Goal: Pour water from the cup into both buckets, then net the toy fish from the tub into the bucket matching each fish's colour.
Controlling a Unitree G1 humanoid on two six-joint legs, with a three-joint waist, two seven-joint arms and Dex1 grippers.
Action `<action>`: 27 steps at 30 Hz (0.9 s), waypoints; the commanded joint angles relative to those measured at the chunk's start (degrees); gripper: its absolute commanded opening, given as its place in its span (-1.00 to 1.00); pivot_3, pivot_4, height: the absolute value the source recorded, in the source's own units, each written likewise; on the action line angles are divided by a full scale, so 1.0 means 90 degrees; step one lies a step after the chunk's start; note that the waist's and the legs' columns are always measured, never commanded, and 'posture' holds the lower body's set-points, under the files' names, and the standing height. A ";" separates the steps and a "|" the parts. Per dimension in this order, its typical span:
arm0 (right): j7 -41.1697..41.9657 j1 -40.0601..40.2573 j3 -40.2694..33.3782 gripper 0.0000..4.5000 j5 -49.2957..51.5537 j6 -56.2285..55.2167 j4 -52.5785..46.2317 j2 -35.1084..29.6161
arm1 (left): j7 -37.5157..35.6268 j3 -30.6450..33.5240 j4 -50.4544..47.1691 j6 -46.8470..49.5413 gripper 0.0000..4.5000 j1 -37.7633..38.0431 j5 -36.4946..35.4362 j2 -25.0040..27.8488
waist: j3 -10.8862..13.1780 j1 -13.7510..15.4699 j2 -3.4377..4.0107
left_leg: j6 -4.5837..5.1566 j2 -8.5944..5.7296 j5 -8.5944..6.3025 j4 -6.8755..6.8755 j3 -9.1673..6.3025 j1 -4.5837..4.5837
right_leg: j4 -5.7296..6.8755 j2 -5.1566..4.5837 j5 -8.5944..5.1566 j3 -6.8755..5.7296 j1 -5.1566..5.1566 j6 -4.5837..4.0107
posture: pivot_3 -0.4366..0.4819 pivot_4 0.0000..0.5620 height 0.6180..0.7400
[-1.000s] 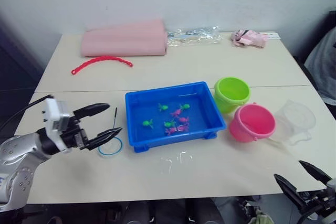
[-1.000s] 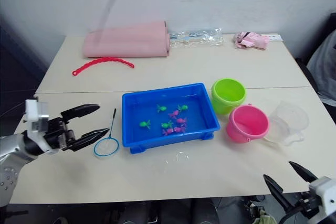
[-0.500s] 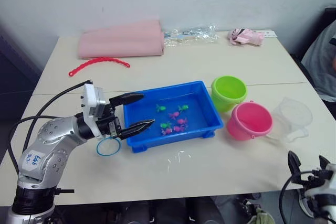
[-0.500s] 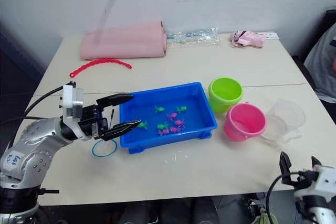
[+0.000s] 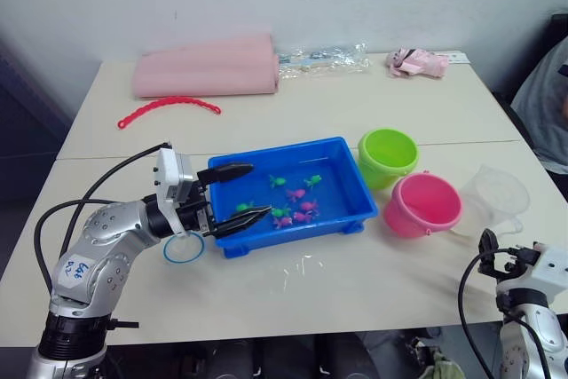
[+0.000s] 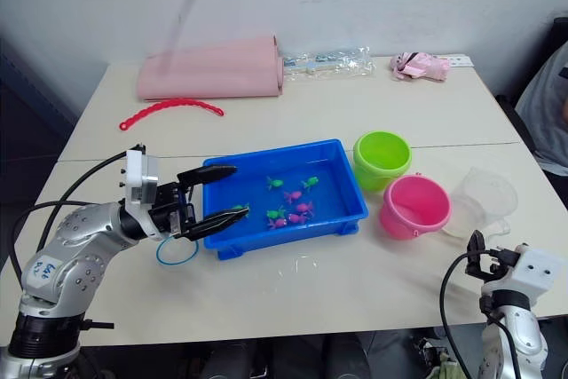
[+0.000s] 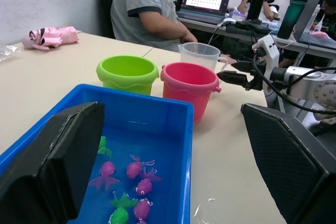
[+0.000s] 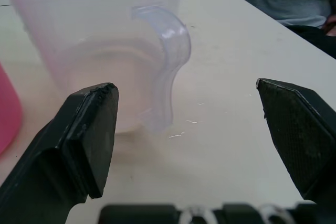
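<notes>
The blue tub (image 5: 359,185) sits mid-table with several green and pink toy fish (image 5: 297,202) in shallow water. My left gripper (image 5: 257,189) hangs open over the tub's left end, nothing between its fingers (image 7: 58,156). The net (image 5: 184,249) lies flat on the table just left of the tub, partly hidden under that arm. The green bucket (image 5: 388,155) and pink bucket (image 5: 429,204) stand right of the tub. The clear cup (image 8: 100,51) stands right of the pink bucket. My right gripper (image 8: 185,87) is open, level with the table, facing the cup's handle (image 8: 168,61) from a short gap.
At the table's back lie a pink rolled cloth (image 5: 206,66), a red beaded strip (image 5: 169,106), a crinkly clear bag (image 5: 321,59) and a pink toy (image 5: 415,62). Water drops (image 5: 302,265) lie in front of the tub. A seated person (image 7: 147,3) is beyond the right edge.
My left gripper has moved right, from beside the net to over the tub's left end, still open. My right gripper has turned and now faces the cup.
</notes>
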 commanded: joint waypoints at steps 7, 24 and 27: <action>-0.0938 -0.0295 -0.0256 0.98 -0.0029 -0.0132 0.0131 0.0138 | -0.0008 -0.0059 -0.0135 -0.0057 1.00 -0.0067 0.0001 -0.0084 | 0.0000 -0.0012 0.0000 | 0.0001 0.0000 0.0001 0.0000 0.0000 0.0000 | 0.0000 0.0000 0.0000 0.0000 0.0000 0.0000 | -0.05 -0.47 1.00; -0.1526 -0.1125 0.0101 0.98 -0.0387 -0.0136 0.0566 0.0058 | -0.0060 -0.0313 -0.0051 0.0042 1.00 -0.0363 0.0036 -0.0222 | 0.0000 -0.0144 0.0001 | -0.0002 0.0002 0.0007 -0.0003 0.0000 0.0000 | 0.0003 0.0005 0.0000 0.0001 -0.0001 0.0000 | -0.05 -0.47 1.00; -0.1477 -0.1232 0.0198 0.98 -0.0349 -0.0104 0.0629 0.0107 | -0.0057 -0.0317 -0.0035 0.0032 1.00 -0.0380 0.0044 -0.0225 | 0.0000 -0.0147 0.0001 | -0.0001 0.0002 0.0007 -0.0001 0.0000 0.0000 | 0.0003 0.0005 0.0000 0.0002 -0.0001 0.0000 | -0.05 -0.47 1.00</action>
